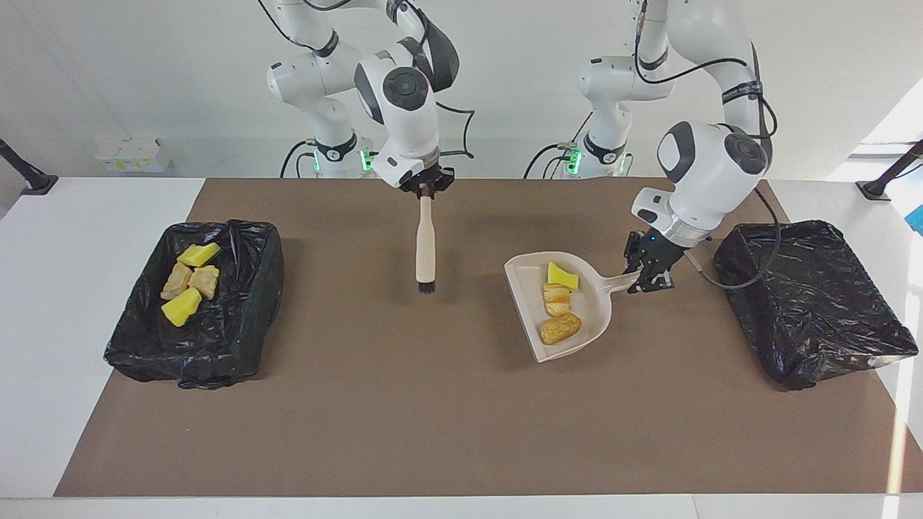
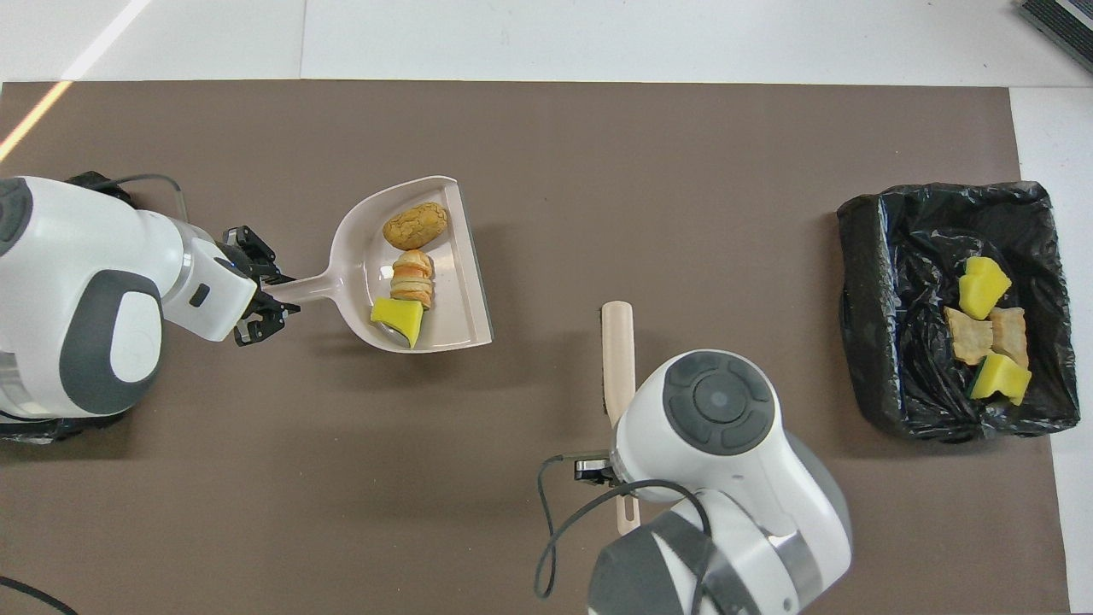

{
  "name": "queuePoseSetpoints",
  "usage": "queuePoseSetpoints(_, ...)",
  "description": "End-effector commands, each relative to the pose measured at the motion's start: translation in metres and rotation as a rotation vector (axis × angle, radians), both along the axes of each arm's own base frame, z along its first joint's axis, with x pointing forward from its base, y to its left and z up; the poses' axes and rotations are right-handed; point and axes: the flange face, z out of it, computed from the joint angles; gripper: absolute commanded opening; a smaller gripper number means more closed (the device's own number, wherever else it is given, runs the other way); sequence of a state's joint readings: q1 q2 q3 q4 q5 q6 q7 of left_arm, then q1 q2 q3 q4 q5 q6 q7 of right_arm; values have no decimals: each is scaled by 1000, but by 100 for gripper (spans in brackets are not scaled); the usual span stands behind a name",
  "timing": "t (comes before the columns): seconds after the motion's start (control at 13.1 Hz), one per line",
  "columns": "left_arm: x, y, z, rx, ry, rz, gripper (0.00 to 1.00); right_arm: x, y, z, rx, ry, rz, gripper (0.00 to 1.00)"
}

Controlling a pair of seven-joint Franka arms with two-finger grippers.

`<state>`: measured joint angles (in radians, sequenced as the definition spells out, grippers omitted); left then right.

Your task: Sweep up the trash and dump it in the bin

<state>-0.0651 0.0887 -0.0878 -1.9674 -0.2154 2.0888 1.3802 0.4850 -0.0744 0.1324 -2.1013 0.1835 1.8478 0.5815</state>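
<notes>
Facing view: the left gripper [image 1: 649, 272] has its jaws clamped on the handle of the beige plastic dustpan [image 1: 593, 311], which hangs raised over the brown mat. The handle points toward the empty black bag-lined bin [image 1: 815, 303] at the left arm's end of the tabletop; the pan's open lip faces away from it. So the pan's long axis already lies along the line to that bin, handle end leading, and I judge the dump will need a carry over the rim and a turn of the lip downward. In the pan sit three bits of trash: a yellow sponge chunk [image 1: 560, 275], a pale lumpy piece [image 1: 555, 295] and an orange-brown bread-like lump [image 1: 560, 328]. The right gripper [image 1: 427, 189] waits with jaws clamped on the beige-handled brush [image 1: 425, 245], bristles down, over the mat's middle.

Overhead view: four more bits lie in the other black bag-lined bin [image 2: 871, 282] at the right arm's end. The left arm is plainly the nearer to the empty bin
</notes>
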Motion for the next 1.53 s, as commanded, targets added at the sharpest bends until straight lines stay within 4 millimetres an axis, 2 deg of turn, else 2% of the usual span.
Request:
queuePoseSetpoints(0.0, 15, 38, 46, 5, -3, -4, 0, -26, 40, 4, 20, -39, -54, 0)
queuePoseSetpoints(0.08, 19, 62, 57, 5, -7, -12, 0, -30, 53, 2, 28, -48, -52, 0)
queuePoseSetpoints(0.23, 23, 115, 67, 7, -28, -38, 0, -39, 98, 1, 27, -47, -84, 0)
queuePoseSetpoints(0.46, 15, 188, 69, 15, -60, -77, 0, -66, 155, -4, 22, -42, -107, 0)
queuePoseSetpoints(0.54, 10, 212, 70, 19, -73, -107, 0, -75, 163, -12, 16, -39, -93, 0)
queuePoseSetpoints(0.69, -6, 272, 70, 36, -82, -139, 0, -106, 172, -32, -7, -30, -39, 0)
queuePoseSetpoints(0.76, -15, 304, 67, 49, -88, -166, 0, -119, 168, -47, -25, -24, -19, 0)
queuePoseSetpoints(0.92, -34, 375, 50, 49, -92, -194, 0, -131, 149, -58, -55, -7, 35, 0)
queuePoseSetpoints(0.99, -36, 403, 54, 68, -91, -184, 0, -136, 141, -63, -69, 0, 36, 0)
queuePoseSetpoints(1.3, -30, 460, 80, 195, -25, -187, 0, -141, 133, -69, -84, 4, 27, 0)
queuePoseSetpoints(1.45, -33, 474, 90, 249, -10, -175, 0, -141, 129, -73, -79, -2, 20, 0)
